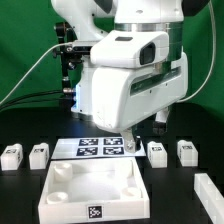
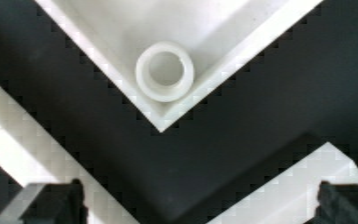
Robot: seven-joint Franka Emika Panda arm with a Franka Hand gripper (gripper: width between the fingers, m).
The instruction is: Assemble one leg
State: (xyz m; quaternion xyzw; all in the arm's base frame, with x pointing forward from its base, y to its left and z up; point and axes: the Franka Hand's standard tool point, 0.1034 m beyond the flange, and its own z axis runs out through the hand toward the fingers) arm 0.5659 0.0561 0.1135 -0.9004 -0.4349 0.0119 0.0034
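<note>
Several small white legs with marker tags stand in a row on the black table. Two are at the exterior view's left (image 1: 12, 154) (image 1: 38, 153) and two at its right (image 1: 156, 152) (image 1: 186, 151). My gripper (image 1: 129, 146) hangs low by the near right corner of the large white square panel (image 1: 70, 190). In the wrist view the gripper (image 2: 197, 205) is open and empty, its dark fingertips (image 2: 51, 205) wide apart. A corner of the panel with its round socket (image 2: 165, 72) lies ahead of them. No leg shows in the wrist view.
The marker board (image 1: 95, 147) lies just behind the panel, between the two pairs of legs. Another white part (image 1: 208, 188) lies at the front right of the exterior view. The arm's white body hides the middle of the table behind the board.
</note>
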